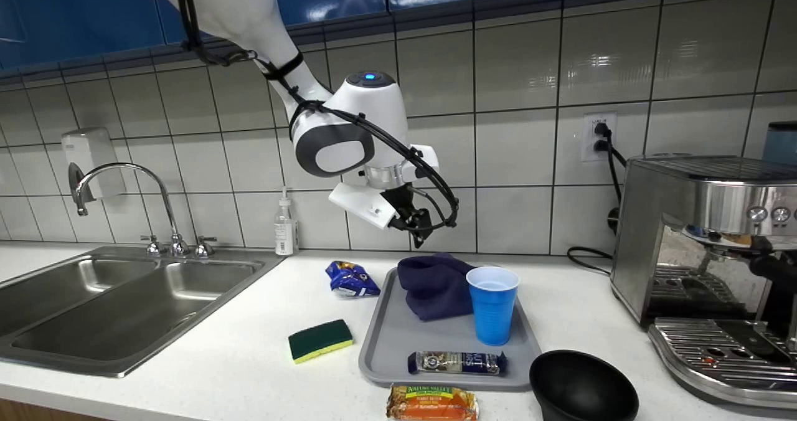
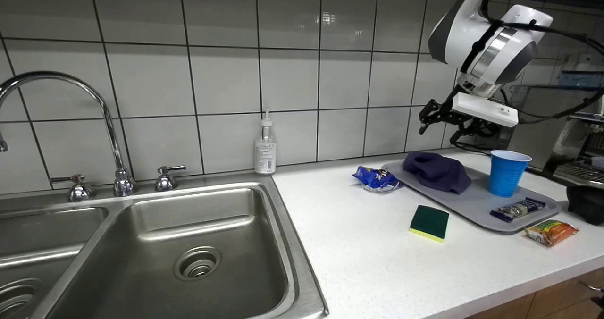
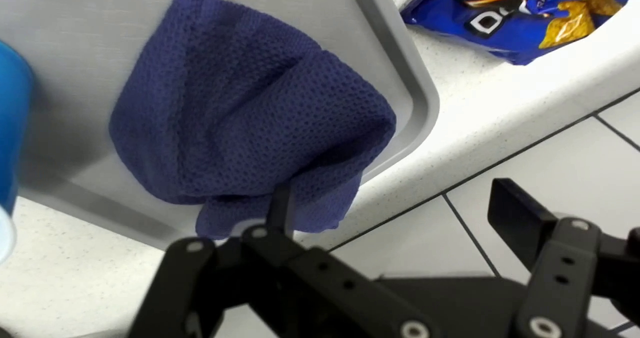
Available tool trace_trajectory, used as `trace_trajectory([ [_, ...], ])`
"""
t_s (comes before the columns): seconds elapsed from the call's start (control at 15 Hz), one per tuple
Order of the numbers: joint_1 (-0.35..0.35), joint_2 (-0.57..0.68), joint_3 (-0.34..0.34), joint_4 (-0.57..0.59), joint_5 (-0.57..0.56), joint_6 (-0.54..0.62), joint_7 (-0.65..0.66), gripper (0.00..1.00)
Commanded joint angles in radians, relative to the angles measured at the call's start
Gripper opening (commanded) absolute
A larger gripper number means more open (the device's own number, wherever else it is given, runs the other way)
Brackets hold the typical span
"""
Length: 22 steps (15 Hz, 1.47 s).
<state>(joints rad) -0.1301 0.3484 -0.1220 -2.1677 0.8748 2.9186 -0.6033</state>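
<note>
We noted the gripper above the rear of the grey tray, its fingers spread wide with nothing between them. Nearest below, in both exterior views, lay a navy cloth, bunched at the tray's rear; in the wrist view its lower edge appeared to lap over the rim. We saw no contact: one finger crossed the cloth in the wrist view, but the exterior views put a gap between the two. The weave looked like coarse waffle knit, so we judged the cloth light, soft and limp, unlikely to slip from a firm pinch and not to be harmed by squeezing. If lifted, it would probably sag and unfold, loose corners trailing. Best hold, by our reckoning: the plump raised fold, pinched across its ridge, deep enough to catch several layers; the thin edge lying low seemed a poorer bite. We marked a blue cup on the same tray, near the cloth but apart from it, light-looking and perhaps easily tipped by a swinging corner. Off the tray, just beside it, sat a blue chip bag; a green-and-yellow sponge lay near the tray's side.
</note>
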Motion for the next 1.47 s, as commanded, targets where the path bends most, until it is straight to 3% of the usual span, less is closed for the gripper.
trace_trajectory([
  [0.0, -0.001, -0.062, 0.023, -0.052, 0.0, -0.022, -0.055, 1.0],
  [0.93, 0.023, -0.046, 0.057, -0.053, -0.096, -0.083, -0.296, 1.0],
  [1.4, 0.031, -0.026, 0.054, -0.045, -0.097, -0.066, -0.276, 1.0],
])
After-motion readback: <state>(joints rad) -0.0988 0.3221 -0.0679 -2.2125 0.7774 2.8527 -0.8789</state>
